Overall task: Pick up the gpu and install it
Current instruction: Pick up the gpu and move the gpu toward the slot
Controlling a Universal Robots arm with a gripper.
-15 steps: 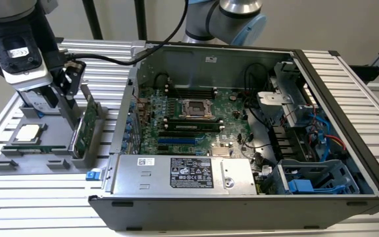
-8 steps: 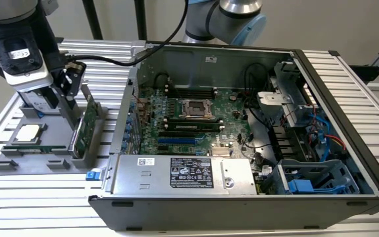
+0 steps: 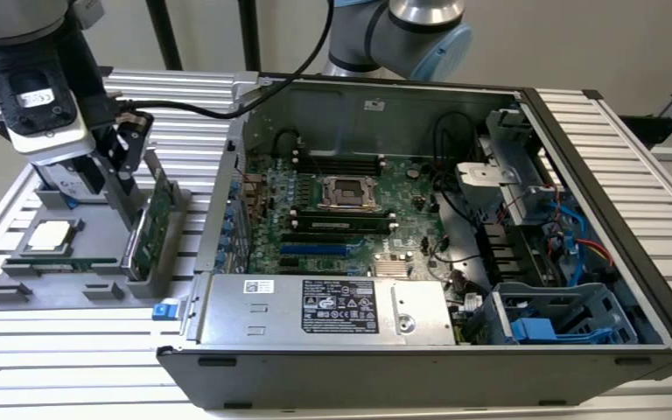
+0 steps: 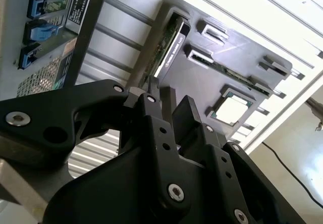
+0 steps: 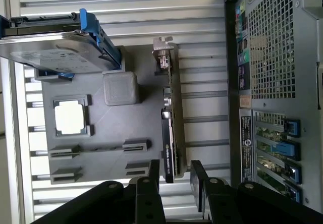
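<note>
The end effector (image 5: 174, 171) hangs over the gray tray (image 5: 101, 133). It is open and holds nothing. Its two black fingers (image 5: 154, 176) sit one on each side of the gpu (image 5: 170, 133), and in the first wrist view there is a gap between the card and each finger.

The gpu stands up on its thin edge in a slot of the tray, at the side of the tray closest to the computer case (image 3: 430, 376). Its long side runs along that edge of the tray. Its silver bracket (image 5: 162, 50) is at the end far from the fingers. Its black cooler faces the middle of the tray.

The tray holds more parts. A square chip (image 5: 69, 119) lies flat in a pocket near the edge farthest from the computer case. A thin memory stick (image 5: 96, 150) stands in a slot next to the chip. A silver hard drive (image 5: 50, 52) with blue rails sits at the same end of the tray as the bracket. A small gray block (image 5: 120, 88) stands between the hard drive and the gpu.

The tray rests on the desk (image 3: 80, 367). The computer case lies just beside the tray with its side open. Inside it are a green board (image 3: 336, 201) and a silver power box (image 3: 312, 306).
</note>
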